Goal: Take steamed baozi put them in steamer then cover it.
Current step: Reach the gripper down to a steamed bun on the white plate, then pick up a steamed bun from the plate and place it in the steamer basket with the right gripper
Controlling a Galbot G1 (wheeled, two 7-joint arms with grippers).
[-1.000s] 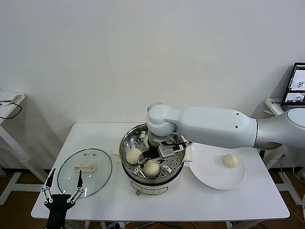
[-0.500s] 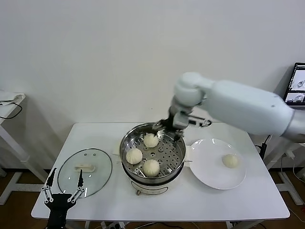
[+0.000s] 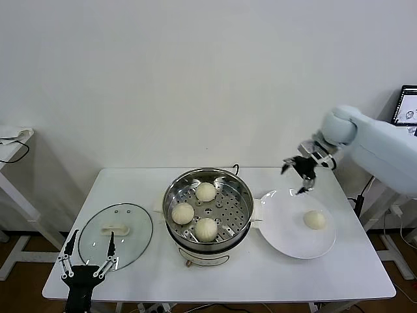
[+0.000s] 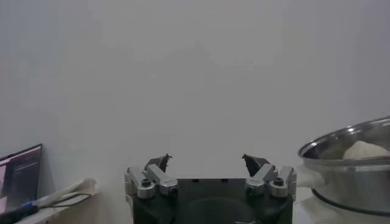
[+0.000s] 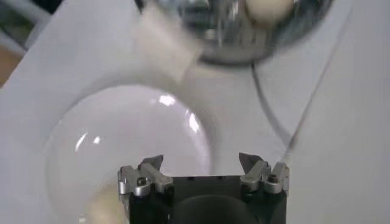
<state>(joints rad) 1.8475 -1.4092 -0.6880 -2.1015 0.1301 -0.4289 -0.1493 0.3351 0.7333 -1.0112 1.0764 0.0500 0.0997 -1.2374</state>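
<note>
Right claw (image 3: 301, 175), spread and empty, hovers upper right over the plate (image 3: 287, 238), likely to fetch the last baozi (image 3: 315, 220). Left claw (image 3: 86, 255) idles spread, lower left.

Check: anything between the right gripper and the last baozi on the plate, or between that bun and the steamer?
Nothing visible. The right gripper, open and empty, hangs above the white plate's far edge; the last baozi lies alone on it. The steamer is uncovered beside the plate, three buns inside with free tray space; the cover lies on the steamer's other side.
</note>
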